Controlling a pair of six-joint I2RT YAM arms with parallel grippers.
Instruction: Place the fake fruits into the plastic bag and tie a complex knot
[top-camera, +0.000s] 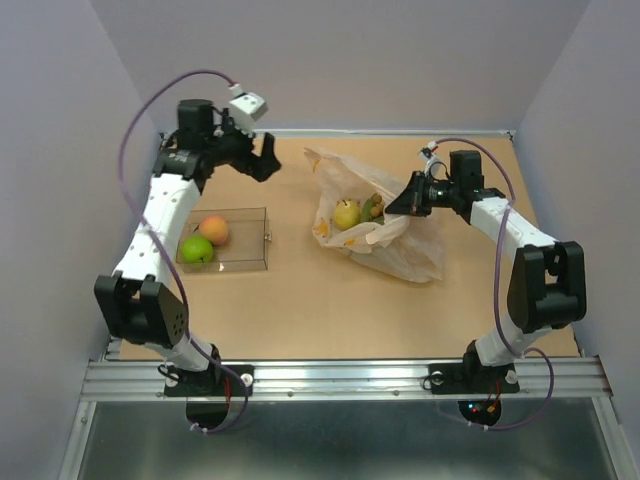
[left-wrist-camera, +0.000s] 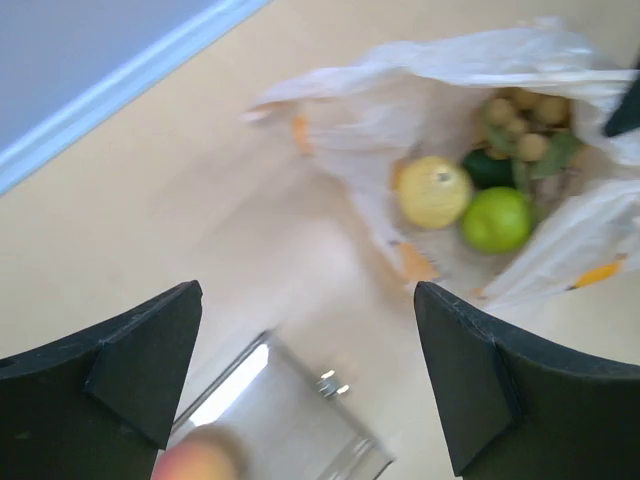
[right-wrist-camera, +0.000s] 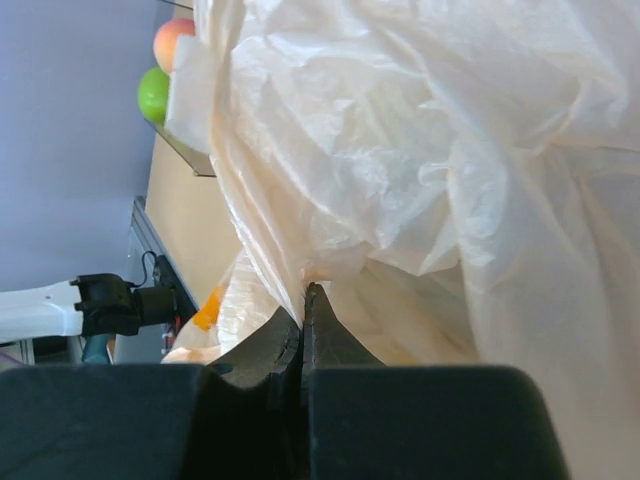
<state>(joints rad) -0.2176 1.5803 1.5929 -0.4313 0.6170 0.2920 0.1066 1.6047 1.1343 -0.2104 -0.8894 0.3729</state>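
Crinkly translucent plastic bag (top-camera: 412, 262) lies open on the surface (top-camera: 300, 300), one tool pinching its edge.
Inside its mouth sit the fake fruits (left-wrist-camera: 470, 190): a yellow one, a green one and a cluster of small tan pieces. The right tool (right-wrist-camera: 303, 300) is clamped flat on a fold of the bag's right rim. The left tool (left-wrist-camera: 308, 295) hangs left of the bag, fingers spread wide, gripping nothing. A clear tray (top-camera: 250, 262), also left of the bag, holds a peach-coloured fruit (top-camera: 214, 230) and a green fruit (top-camera: 197, 250).
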